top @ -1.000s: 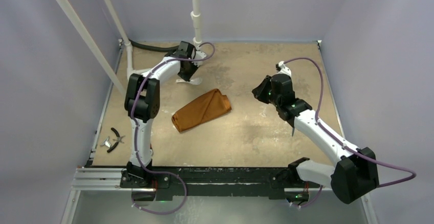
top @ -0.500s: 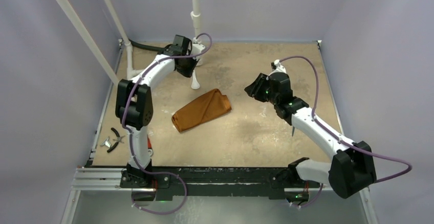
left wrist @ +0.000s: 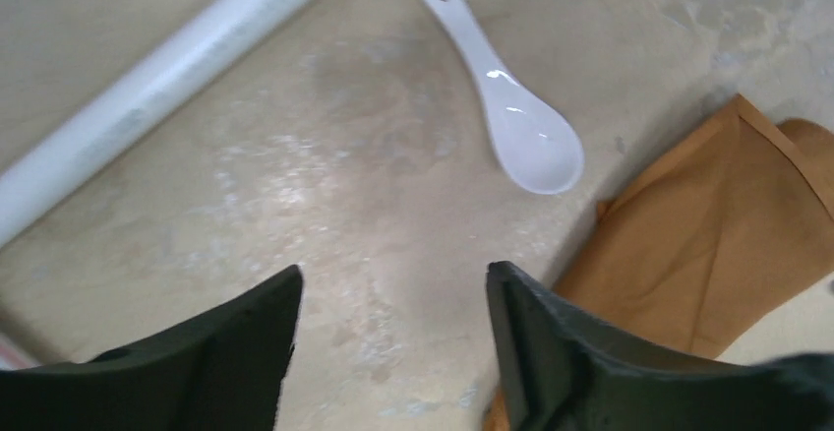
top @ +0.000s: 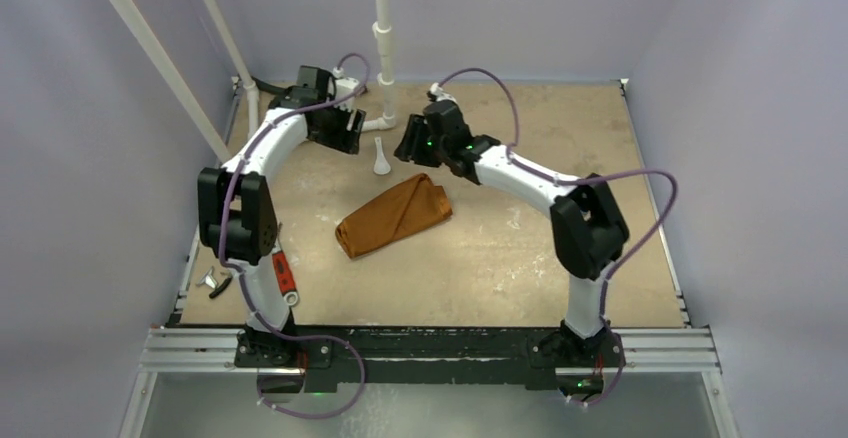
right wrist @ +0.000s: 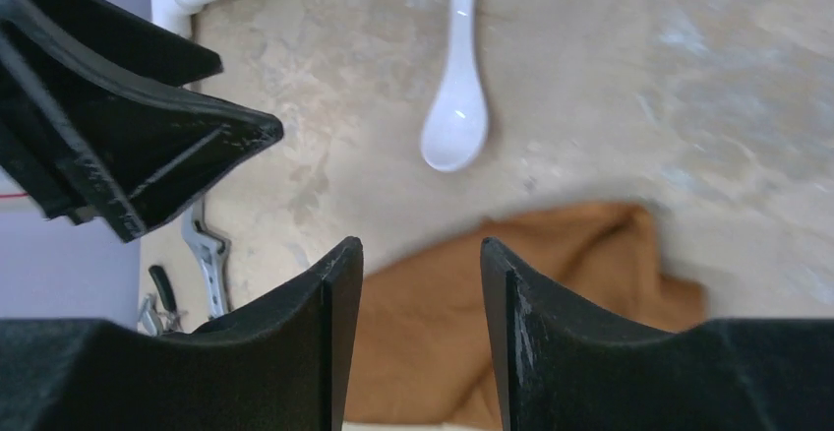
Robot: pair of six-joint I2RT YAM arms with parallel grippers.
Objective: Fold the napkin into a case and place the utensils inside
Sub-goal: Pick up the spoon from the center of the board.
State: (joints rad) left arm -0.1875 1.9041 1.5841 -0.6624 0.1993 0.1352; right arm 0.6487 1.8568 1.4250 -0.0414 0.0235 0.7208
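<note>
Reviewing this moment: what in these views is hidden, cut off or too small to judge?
Napkin: the top view is too small to show any pocket opening; in the right wrist view its near part is hidden behind the fingers.
Red-handled tool: top view, partly covered by the left arm.
Pliers: top view, tiny and partly under that arm.
Second utensil: none shows in any view apart from the spoon.

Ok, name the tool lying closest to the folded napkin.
The white spoon, just beyond the napkin's far end; the red-handled tool and black pliers lie far off to the near left.
</note>
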